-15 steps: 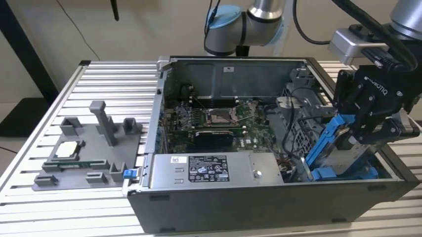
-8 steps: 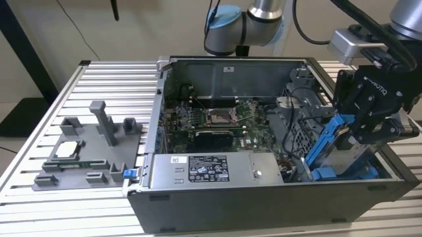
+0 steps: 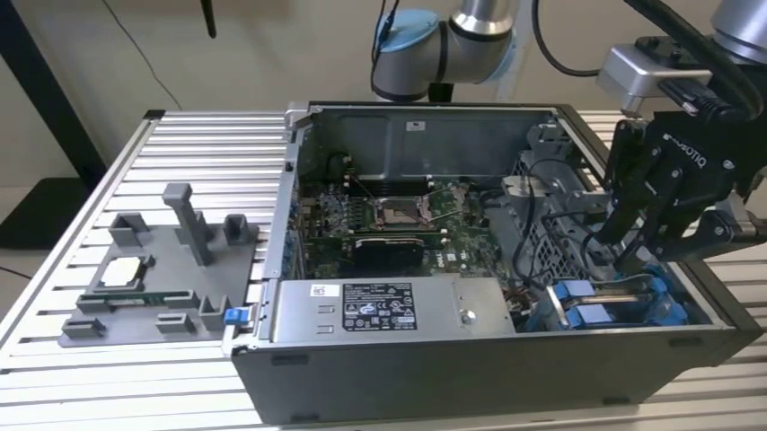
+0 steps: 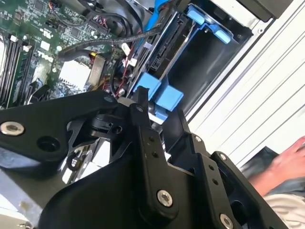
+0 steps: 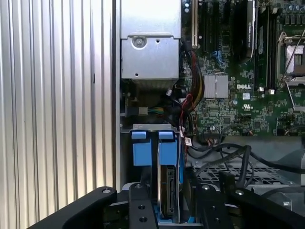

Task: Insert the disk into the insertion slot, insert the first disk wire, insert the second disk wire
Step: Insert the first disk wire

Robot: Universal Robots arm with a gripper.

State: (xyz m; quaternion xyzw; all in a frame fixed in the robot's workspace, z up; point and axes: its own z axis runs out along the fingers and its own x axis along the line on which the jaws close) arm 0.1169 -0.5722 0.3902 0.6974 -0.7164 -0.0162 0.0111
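While it's hanging over the drive corner of the case, gripper (image 3: pixel 639 269): jaws are sitting wide open, one on each side of the disk. I'm reading that as not pinching it.
disk (image 5: pixel 169 200): standing on edge in its blue frame (image 5: pixel 167 152), sitting down in the bay with its connector edge facing the first wrist camera. In the exterior view it's lying at about 4 o'clock from the CPU socket (image 3: pixel 396 211).
insertion slot (image 5: pixel 147 128): grey bay wrapping round the disk. A second blue tab (image 5: pixel 142 152) is sitting just beside the disk's own.
how far in: I'm guessing mostly down, but I can't tell if it's clicking home.
handling: I'm figuring it's stiff, heavyish, smooth metal so a bit slippery, and not liking knocks. Gripping across the flat faces is looking sensible. I'd be staying off the connector strip and the thin blue tabs, which are probably flexing.
wires (image 5: pixel 224 152): black ones looping loose near the bay, red and black leads (image 5: pixel 188 102) bunching by the board. The disk's connector edge is looking bare.
power supply box (image 3: pixel 377 305): lying at 6 o'clock from the socket.
case (image 3: pixel 480 377): lying open on the slatted table (image 3: pixel 72 377).
grey fixture (image 3: pixel 156 278): sitting at 9 o'clock from the case, right beside it.
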